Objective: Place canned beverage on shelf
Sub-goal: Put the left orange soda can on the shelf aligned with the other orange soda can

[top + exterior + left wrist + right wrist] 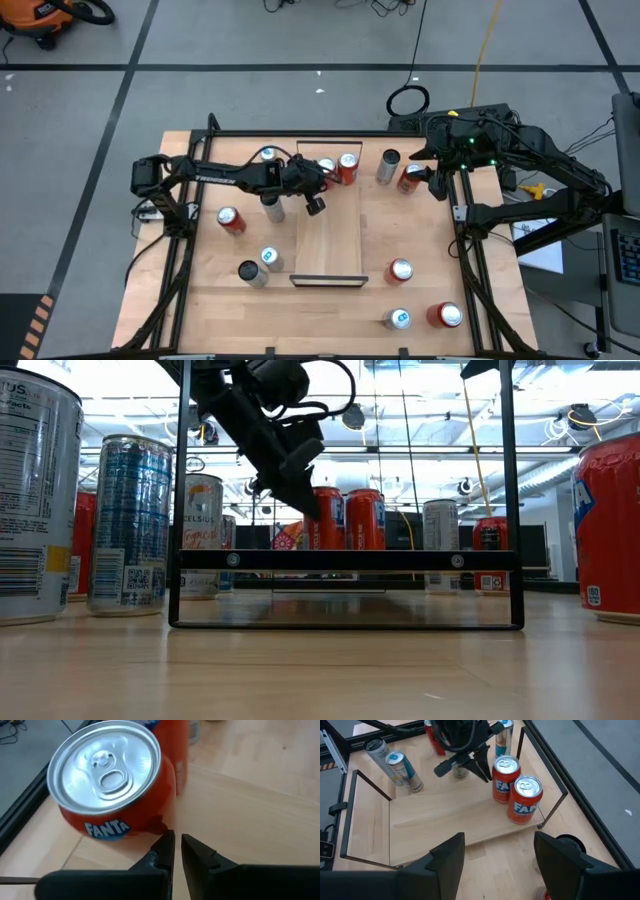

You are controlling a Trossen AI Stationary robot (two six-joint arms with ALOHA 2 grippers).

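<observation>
I see my left gripper [177, 845], fingers nearly shut and empty. The orange aluminium Fanta can [112, 782] stands upright just beyond the fingertips on the light-wood shelf [450, 817]. My right gripper [497, 852] waits half open.

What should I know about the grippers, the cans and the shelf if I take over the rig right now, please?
Left gripper: shut and empty, just beside the two Fanta cans on the shelf.
Right gripper: open, empty, hanging over the table's right rear corner, facing the shelf.
Done: two orange cans stand upright, side by side, at the shelf's far end.
Left: the rest of the shelf is bare; other cans stand on the table around it.
</observation>
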